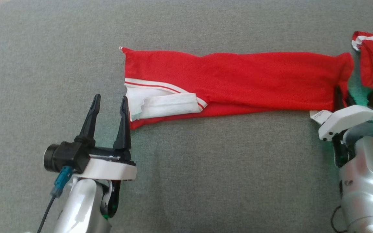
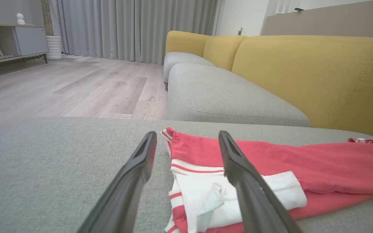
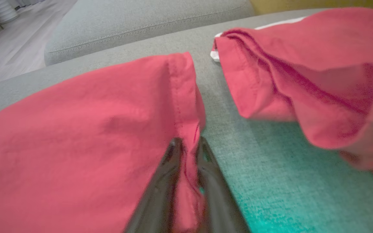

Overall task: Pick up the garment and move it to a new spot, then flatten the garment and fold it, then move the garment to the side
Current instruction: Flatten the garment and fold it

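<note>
Red garment (image 1: 238, 81) laid out as one long, flat strip.
It is red with white, red-striped trim. The trimmed end lies just beside the tips of the open left fingers (image 1: 124, 123), folded back to show white lining. The opposite hemmed end is pinched between the right fingers (image 3: 163, 187), slightly bunched there.

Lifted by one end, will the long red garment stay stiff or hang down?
Probably hang limp: the garment lies flat with soft wrinkles. Likely light: its thin hem bunches. It may drag on the grey cushion.
</note>
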{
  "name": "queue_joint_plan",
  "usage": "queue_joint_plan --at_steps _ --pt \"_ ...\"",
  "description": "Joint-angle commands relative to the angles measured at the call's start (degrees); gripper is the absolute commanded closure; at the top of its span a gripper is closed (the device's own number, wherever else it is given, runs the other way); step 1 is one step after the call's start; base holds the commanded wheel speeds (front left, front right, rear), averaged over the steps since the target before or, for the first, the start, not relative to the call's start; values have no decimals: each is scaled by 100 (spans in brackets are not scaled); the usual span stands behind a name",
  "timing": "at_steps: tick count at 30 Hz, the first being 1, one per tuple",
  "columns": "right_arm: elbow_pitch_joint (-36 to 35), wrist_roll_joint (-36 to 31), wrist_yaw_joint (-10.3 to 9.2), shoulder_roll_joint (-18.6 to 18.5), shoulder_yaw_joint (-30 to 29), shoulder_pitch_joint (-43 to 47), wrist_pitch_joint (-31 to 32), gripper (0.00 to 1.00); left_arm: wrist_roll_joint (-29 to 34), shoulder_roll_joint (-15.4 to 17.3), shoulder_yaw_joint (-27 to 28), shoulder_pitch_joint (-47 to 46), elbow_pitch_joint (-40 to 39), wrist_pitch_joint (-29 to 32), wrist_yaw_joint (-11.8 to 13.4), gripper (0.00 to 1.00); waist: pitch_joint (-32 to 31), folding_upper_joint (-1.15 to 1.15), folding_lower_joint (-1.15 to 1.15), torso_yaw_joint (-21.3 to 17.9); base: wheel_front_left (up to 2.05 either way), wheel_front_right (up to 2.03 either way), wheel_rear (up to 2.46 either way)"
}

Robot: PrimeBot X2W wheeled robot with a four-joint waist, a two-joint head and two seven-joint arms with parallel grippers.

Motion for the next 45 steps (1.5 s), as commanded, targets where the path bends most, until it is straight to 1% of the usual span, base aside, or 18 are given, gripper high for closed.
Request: queue_joint_plan --at_steps 1,7,11,14,19,25,31,34,36,38,39,42,45 --pt "-84 -105 -5 -117 233 -134 -123 100 9 22 167 -191 -149 -29 13 0 -53 0 -1 -41 0 0 0" --pt "-339 -150 -5 -518 201 -95 -250 100 -38 21 199 -126 -154 -29 42 0 -259 0 -1 -148 0 0 0" --pt "-690 -72 -5 -851 63 45 -139 100 -73 21 188 -52 -182 -29 63 0 -427 0 -1 -230 0 0 0" --pt "-940 60 -5 -1007 24 143 -21 100 -90 21 178 -10 -198 -29 77 0 -530 0 -1 -278 0 0 0" --pt "-1405 255 -5 -931 150 315 155 100 -116 21 133 80 -181 -29 95 0 -737 0 -1 -303 0 0 0" --pt "-2019 470 -5 -652 502 509 329 100 -123 21 132 196 -189 -29 112 0 -988 0 -1 -257 0 0 0" --pt "-2604 693 -5 -186 1120 605 502 100 -111 21 121 294 -200 -29 116 0 -1203 0 -1 -189 0 0 0" --pt "-2779 833 -5 18 1539 592 566 100 -95 21 100 308 -199 -29 110 0 -1254 0 -1 -129 0 0 0" --pt "-2824 947 -5 81 1869 576 581 100 -83 20 91 311 -203 -29 106 0 -1280 0 -1 -82 0 0 0" --pt "-2788 1341 -5 95 2333 567 549 100 -75 20 77 319 -203 -29 98 0 -1299 0 -1 -26 0 0 0" --pt "-2700 1735 -5 97 2797 542 450 100 -61 20 66 321 -202 -29 93 0 -1303 0 -1 32 0 0 0" --pt "-2465 2112 -5 98 3310 457 215 100 -38 20 52 318 -176 -29 84 0 -1326 0 -1 120 0 0 0" --pt "-2140 2382 -5 99 3664 347 -19 100 -16 20 45 307 -147 -29 82 0 -1363 0 -1 222 0 0 0"
